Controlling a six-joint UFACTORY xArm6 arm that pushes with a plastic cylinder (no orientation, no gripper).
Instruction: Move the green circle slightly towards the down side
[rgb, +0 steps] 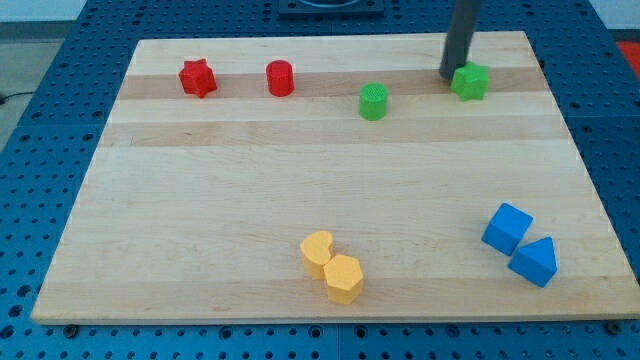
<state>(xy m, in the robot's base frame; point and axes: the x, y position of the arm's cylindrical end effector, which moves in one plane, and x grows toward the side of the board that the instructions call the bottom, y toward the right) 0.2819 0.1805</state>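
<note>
Near the view's top right, the dark rod comes down from beyond the frame, and its tip (447, 75) meets the pale wooden tabletop (300, 180) just beside the left side of the green star-shaped block (470, 81); touching or a hair apart cannot be told. The tool is a plain rod with no jaws, so nothing on it opens or clamps.

The green circle, a short green cylinder (373, 102), stands left of the star and slightly lower, apart from the tip. Bare wood lies all around it, with wide open room toward the view's bottom.

Along the same darker plank strip near the top edge: a red star-shaped block (198, 78) at left, a red cylinder (280, 78) beside it, well apart from the greens.

Close to the bottom edge, a yellow heart-like block (318, 251) touches a yellow hexagonal block (343, 278). Toward the bottom right corner, a blue cube (507, 228) touches a blue triangular block (534, 262), near the right edge.

The rod's upper part is cut off by the frame's top.
</note>
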